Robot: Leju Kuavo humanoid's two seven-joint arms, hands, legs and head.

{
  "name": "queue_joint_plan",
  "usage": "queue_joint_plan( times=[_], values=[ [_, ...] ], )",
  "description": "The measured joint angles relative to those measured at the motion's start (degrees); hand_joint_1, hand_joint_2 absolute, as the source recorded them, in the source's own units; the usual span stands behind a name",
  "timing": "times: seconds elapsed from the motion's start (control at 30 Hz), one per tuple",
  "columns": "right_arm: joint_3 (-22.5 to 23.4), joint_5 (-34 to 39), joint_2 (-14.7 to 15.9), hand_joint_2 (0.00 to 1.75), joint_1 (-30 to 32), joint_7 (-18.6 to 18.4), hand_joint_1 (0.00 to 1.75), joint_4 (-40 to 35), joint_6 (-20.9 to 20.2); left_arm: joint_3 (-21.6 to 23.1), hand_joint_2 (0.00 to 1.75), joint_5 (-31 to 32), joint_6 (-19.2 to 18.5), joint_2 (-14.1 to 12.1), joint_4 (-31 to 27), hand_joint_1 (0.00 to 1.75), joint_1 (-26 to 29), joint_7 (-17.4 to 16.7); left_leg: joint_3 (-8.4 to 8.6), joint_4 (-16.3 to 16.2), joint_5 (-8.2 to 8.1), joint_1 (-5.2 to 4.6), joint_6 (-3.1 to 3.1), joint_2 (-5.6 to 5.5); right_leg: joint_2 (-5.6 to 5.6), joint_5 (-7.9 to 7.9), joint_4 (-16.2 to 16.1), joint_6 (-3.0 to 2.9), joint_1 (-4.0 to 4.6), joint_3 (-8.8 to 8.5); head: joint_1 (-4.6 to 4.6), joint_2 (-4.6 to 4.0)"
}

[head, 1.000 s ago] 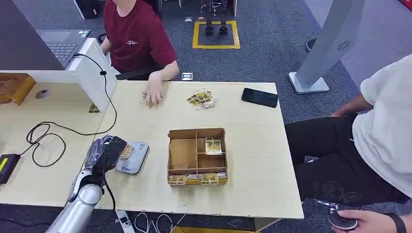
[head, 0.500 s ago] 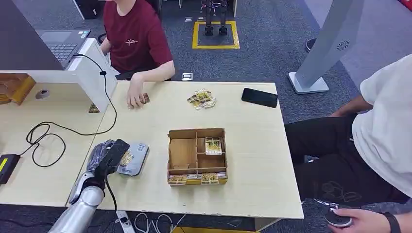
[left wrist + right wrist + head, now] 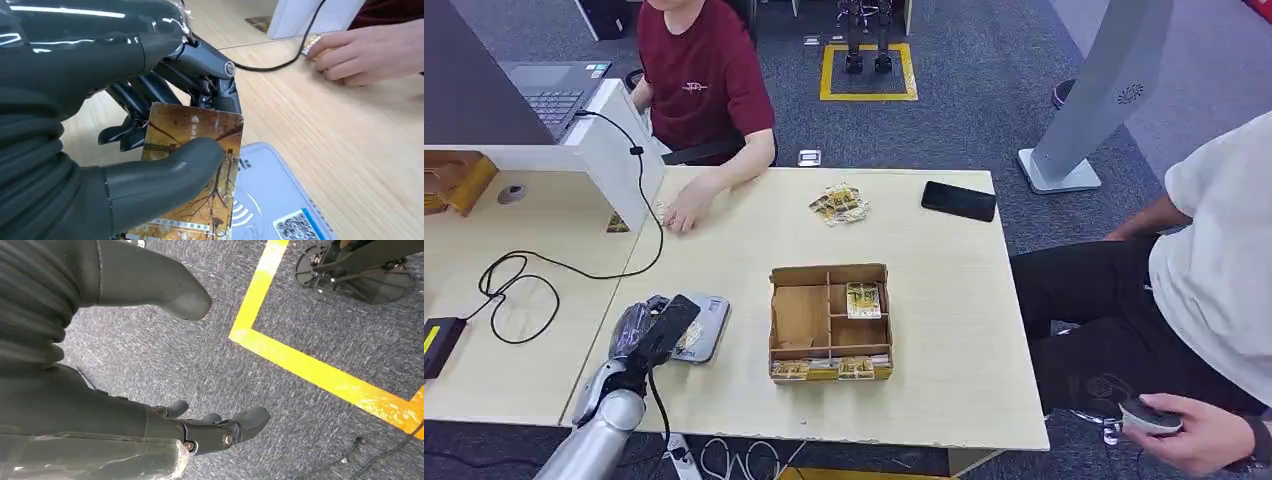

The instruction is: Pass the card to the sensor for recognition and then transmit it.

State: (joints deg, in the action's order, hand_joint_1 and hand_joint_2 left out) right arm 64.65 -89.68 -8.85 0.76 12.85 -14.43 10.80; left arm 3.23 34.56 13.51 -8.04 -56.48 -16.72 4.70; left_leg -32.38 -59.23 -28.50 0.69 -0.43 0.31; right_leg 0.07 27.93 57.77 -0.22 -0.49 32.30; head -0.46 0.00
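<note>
A: What writing can you make out?

B: Little. The card (image 3: 192,170) carries a golden tree picture with a small white mark near its upper edge and a line of print along its lower edge, too small to read. The sensor (image 3: 272,205), a grey pad, shows a white wave symbol and a blue label with a QR code.

A: Where is the card?

B: Pinched in the left hand (image 3: 125,150), thumb pressed on its face and dark fingers behind it, held just over the sensor's near edge. In the head view the left hand (image 3: 652,328) sits over the sensor (image 3: 704,322), left of the cardboard tray (image 3: 830,322).

A: And the right hand?

B: The right hand (image 3: 165,365) hangs over grey carpet with a yellow line, fingers apart, holding nothing.

A: Anything different from a second ago?

B: The left hand has drawn slightly lower and nearer the table's front edge. The person in red (image 3: 699,90) has pulled their hand (image 3: 679,212) leftwards towards the white divider (image 3: 619,150).
</note>
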Motion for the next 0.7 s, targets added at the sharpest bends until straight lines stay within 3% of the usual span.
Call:
queue_joint_plan(
  times=[0.1, 0.33, 0.47, 0.57, 0.7],
  values=[
    [0.0, 0.0, -0.1, 1.75, 0.0, 0.0, 0.00, -0.1, 0.0, 0.0, 1.75, -0.1, 0.4, 0.1, -0.2, 1.75, 0.0, 0.6, 0.00, 0.0, 0.00, 0.00, 0.00, 0.00, 0.00, 0.00, 0.0, 0.00, 0.00, 0.00, 0.00, 0.00],
    [0.0, 0.0, -0.7, 1.75, 0.5, 0.4, 0.00, -1.2, -0.1, 0.0, 1.75, -6.3, 7.2, 1.9, -9.5, 1.75, 0.6, 12.1, -0.01, 0.0, 0.02, 0.00, 0.03, 0.00, 0.00, 0.00, 0.0, 0.00, 0.00, 0.02, 0.02, 0.00],
    [-0.1, 0.0, -0.7, 1.75, 0.6, 0.6, 0.00, -1.2, 0.0, 0.1, 1.75, -7.1, 8.2, 2.4, -13.8, 1.75, -0.2, 13.7, -0.01, 0.0, 0.02, 0.00, 0.03, 0.02, 0.01, 0.00, 0.0, 0.00, 0.00, 0.03, 0.00, 0.00],
    [-0.5, 0.0, -0.7, 1.75, 0.6, 0.6, 0.00, -1.2, 0.2, 0.2, 1.75, -5.6, 11.4, 2.5, -15.9, 1.75, -1.2, 15.8, 0.00, 0.0, 0.02, 0.01, 0.02, 0.02, 0.01, -0.01, 0.0, -0.01, 0.00, 0.03, 0.00, 0.00],
    [-1.4, 0.0, -0.6, 1.75, 0.5, 0.6, 0.00, -1.2, 0.4, 0.9, 1.75, 1.5, 18.3, 2.1, -16.8, 1.75, -2.8, 17.1, -0.01, 0.0, 0.02, 0.01, 0.02, 0.01, 0.00, -0.01, 0.0, -0.01, 0.00, 0.02, 0.02, 0.00]
  ],
)
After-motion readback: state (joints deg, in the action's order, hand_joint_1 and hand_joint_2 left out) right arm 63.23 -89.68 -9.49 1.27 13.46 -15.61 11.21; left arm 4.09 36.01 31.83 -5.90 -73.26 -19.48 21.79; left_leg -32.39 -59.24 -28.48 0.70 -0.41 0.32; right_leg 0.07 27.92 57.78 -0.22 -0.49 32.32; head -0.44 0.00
